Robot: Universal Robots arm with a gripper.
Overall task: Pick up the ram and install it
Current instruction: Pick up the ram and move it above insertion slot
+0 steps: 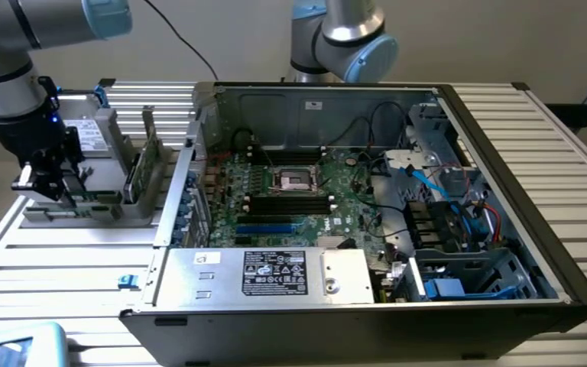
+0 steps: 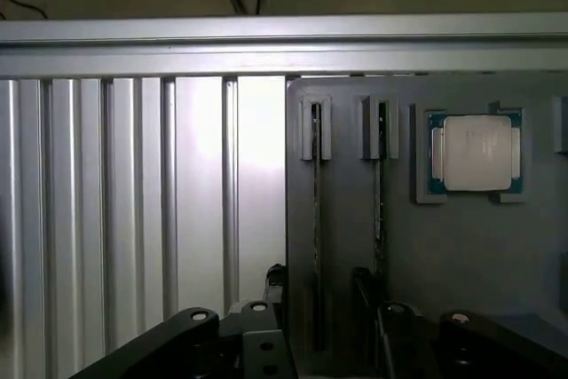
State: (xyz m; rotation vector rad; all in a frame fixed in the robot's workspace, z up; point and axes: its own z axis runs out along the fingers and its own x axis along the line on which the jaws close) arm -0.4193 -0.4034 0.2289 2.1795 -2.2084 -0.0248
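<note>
Presently, items as found.

Ram (image 2: pixel 317 219): thin stick standing on edge in a slot of the grey holder (image 1: pixel 64 214), seen edge-on in the wrist view. Its long axis runs along the slot, straight out ahead of the wrist and square to the line on which the jaws close.

Gripper (image 2: pixel 318 280): hangs over the holder with jaws apart, one finger on each side of the ram, near the end closest to the wrist. The ram thus lies between and just below the jaws. Whether they touch it cannot be told. Nothing is lifted, so the pick-up is judged not yet made.

Second stick (image 2: pixel 380 193): in a parallel slot just beside the ram, outside the jaws.

Processor (image 2: pixel 475 153): square silver chip in its own pocket of the holder, beyond the second stick.

Holder: on the table (image 1: pixel 69 260), at nine o'clock from the case (image 1: pixel 304 115) in the exterior view.

Slots (image 1: pixel 288 203): black, on the motherboard inside the case, at three o'clock from the holder and well apart from the ram. They look empty.

Other arm (image 1: pixel 335 38): at twelve o'clock behind the case, well apart from the holder. The arm over the holder is much the nearer to the ram.
</note>
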